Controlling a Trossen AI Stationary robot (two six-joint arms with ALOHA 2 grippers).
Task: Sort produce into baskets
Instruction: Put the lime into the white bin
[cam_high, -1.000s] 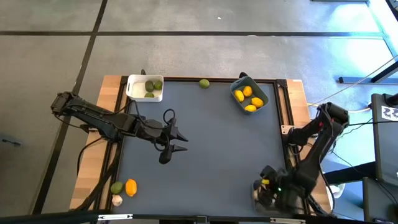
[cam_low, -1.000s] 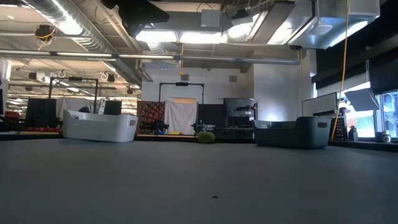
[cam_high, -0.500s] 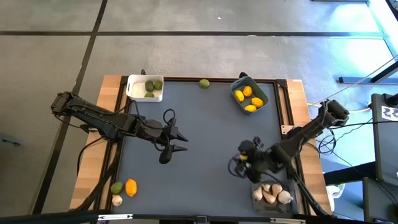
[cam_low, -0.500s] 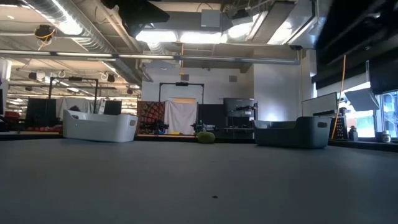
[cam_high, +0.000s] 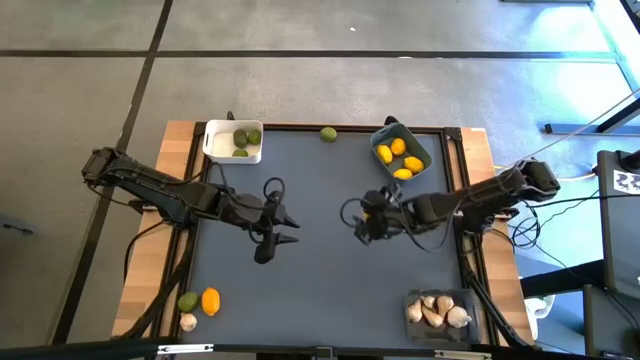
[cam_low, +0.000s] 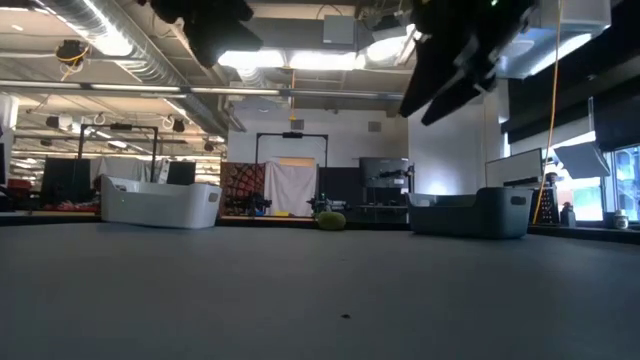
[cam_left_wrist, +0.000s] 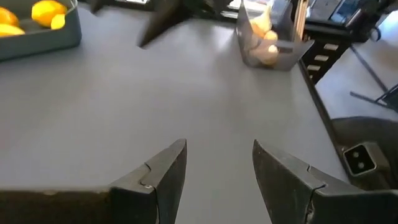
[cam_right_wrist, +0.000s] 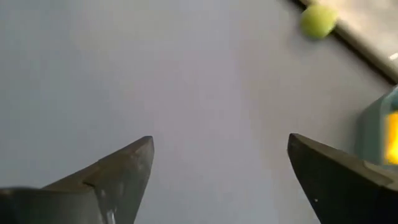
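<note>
My left gripper (cam_high: 288, 226) hangs open and empty over the table's left middle; its wrist view (cam_left_wrist: 217, 163) shows bare mat between the fingers. My right gripper (cam_high: 352, 218) is open and empty above the table's middle (cam_right_wrist: 217, 158). A loose green fruit (cam_high: 328, 134) lies at the far edge and shows ahead in the right wrist view (cam_right_wrist: 318, 20). The white basket (cam_high: 233, 141) holds green fruits. The blue-grey basket (cam_high: 401, 151) holds yellow fruits. The clear basket (cam_high: 438, 310) holds garlic bulbs. A green fruit (cam_high: 187, 301), an orange fruit (cam_high: 210, 300) and a garlic bulb (cam_high: 188, 321) lie at the near left corner.
The dark mat (cam_high: 330, 280) lies open between the two grippers and toward the near edge. A wooden frame (cam_high: 470, 160) borders the table. In the low view both arms hang above the mat, with the white basket (cam_low: 160, 205) and the blue-grey basket (cam_low: 470, 213) at the far edge.
My right gripper has swung from above the clear basket at the near right corner toward the table's left and far edge, up to the middle of the table. The garlic bulbs in the clear basket have come into view.
</note>
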